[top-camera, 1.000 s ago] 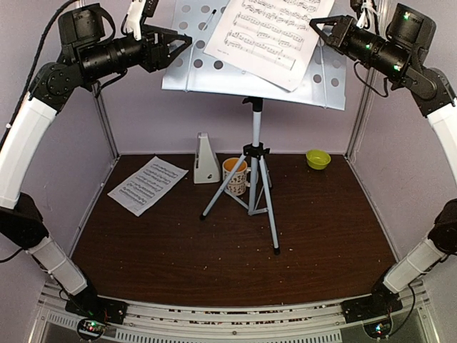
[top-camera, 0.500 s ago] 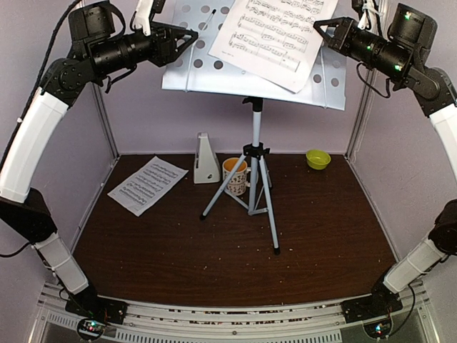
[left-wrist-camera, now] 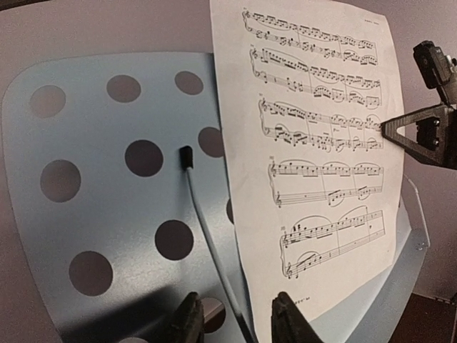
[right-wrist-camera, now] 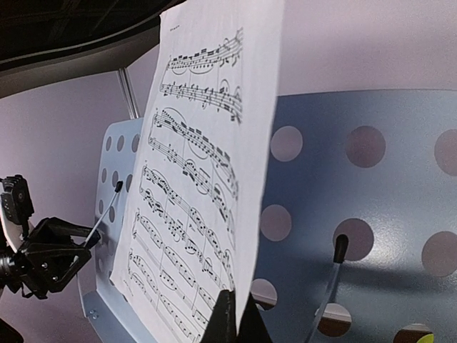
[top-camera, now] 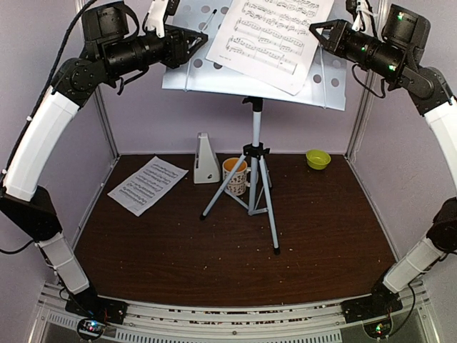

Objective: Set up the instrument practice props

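One mug (top-camera: 234, 174) just beside tripod (top-camera: 255, 152)

**A:** How does the left arm (top-camera: 39, 139) stand?

**B:** It rises from the near left corner of the counter (top-camera: 214, 250) and bends high at the elbow. The wrist is level and points right, above the far edge. The left hand (top-camera: 202, 37) has its two fingers (left-wrist-camera: 187, 321) apart, with a clear gap between them.

**A:** And the right arm (top-camera: 446, 136)?

**B:** A mirror pose: up from the near right corner, wrist pointing left. The right hand (top-camera: 315, 30) has its fingers (right-wrist-camera: 227, 314) pressed together, pinching the edge of a page (right-wrist-camera: 200, 179).

**A:** Do the hands meet?

**B:** No. They face each other, well apart.
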Robot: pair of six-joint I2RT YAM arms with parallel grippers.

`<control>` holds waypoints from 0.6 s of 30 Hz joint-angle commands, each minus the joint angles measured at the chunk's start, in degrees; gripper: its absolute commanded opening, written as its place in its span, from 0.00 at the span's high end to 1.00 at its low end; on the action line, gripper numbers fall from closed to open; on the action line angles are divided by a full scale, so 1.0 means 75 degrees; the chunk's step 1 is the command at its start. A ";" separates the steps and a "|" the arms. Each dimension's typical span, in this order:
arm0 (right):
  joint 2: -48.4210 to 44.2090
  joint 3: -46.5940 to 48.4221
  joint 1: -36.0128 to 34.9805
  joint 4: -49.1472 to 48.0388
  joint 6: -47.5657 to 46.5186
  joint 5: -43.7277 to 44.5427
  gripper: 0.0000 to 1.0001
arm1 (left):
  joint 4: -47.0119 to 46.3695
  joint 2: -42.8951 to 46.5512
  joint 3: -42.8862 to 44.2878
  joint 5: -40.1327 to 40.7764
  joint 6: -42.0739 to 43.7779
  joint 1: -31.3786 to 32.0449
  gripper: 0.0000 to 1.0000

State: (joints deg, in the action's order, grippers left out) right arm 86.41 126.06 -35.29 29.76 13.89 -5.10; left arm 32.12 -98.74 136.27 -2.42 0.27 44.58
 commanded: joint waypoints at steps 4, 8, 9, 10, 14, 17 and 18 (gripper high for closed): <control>0.0109 0.0155 -0.0137 -0.0232 -0.0095 0.0199 1.00 | -0.0307 -0.0153 0.0218 0.0576 0.0007 -0.0014 0.83; 0.0142 0.0164 -0.0214 -0.0231 -0.0252 0.0395 1.00 | -0.0536 -0.0049 0.0064 0.0738 -0.0017 0.0057 1.00; 0.0145 0.0161 -0.0233 -0.0228 -0.0293 0.0434 1.00 | -0.0646 0.0004 -0.0037 0.0869 -0.0005 0.0092 1.00; 0.0156 0.0165 -0.0250 -0.0229 -0.0327 0.0480 1.00 | -0.0829 0.0105 -0.0174 0.0963 0.0007 0.0127 1.00; 0.0173 0.0172 -0.0315 -0.0230 -0.0447 0.0622 1.00 | -0.1759 0.0548 -0.1086 0.1332 0.0087 0.0306 1.00; 0.0206 0.0190 -0.0361 -0.0273 -0.0511 0.0680 1.00 | -0.2612 0.0872 -0.1840 0.1538 0.0147 0.0466 1.00; 0.0225 0.0211 -0.0384 -0.0289 -0.0540 0.0680 1.00 | -0.2858 0.0959 -0.2067 0.1581 0.0152 0.0518 1.00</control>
State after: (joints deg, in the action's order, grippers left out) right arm 87.50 126.08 -37.43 29.21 11.46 -1.74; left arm 22.35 -95.09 125.99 5.85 -0.10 47.20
